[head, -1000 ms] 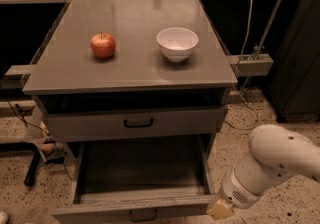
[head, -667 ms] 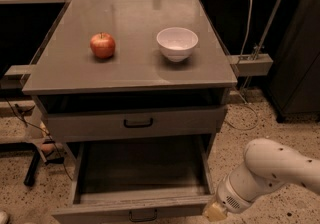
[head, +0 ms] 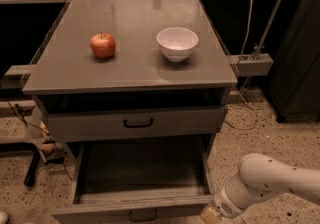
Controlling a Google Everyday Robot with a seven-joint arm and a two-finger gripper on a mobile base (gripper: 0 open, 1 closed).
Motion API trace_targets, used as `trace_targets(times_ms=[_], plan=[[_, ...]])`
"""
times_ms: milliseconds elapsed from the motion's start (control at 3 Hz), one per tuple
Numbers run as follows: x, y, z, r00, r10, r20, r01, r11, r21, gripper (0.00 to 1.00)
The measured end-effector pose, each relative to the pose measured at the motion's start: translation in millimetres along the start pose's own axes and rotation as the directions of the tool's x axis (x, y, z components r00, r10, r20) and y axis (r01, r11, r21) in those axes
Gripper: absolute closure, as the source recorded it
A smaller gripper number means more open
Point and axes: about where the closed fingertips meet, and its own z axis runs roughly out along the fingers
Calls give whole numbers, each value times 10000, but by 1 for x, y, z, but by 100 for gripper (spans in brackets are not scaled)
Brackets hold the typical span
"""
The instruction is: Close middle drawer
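Note:
The middle drawer (head: 140, 170) is pulled far out of the grey cabinet, and its deep grey box looks empty. Its low flat front (head: 100, 213) runs along the bottom edge of the view, with a small black loop handle (head: 142, 215). My white arm (head: 270, 180) reaches in from the lower right. My gripper (head: 208, 216) is at the right end of the drawer front, at the bottom edge of the view and mostly cut off.
A red apple (head: 102, 45) and a white bowl (head: 177, 43) stand on the cabinet top (head: 130, 68). The taller top drawer (head: 135, 123) sits slightly open above. A dark cabinet (head: 300, 43) and cables (head: 245, 113) are to the right, with speckled floor around.
My arm has moved left and down, bringing the gripper closer to the right end of the middle drawer's front. The drawer has not visibly moved.

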Motion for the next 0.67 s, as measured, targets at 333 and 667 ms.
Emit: trace_targets(times_ms=[333,667], plan=[[6,-10,21,9997,190,-181,-189,9998,91,100],[6,-23,34,9993,239,-303,-231,9994,257,100]])
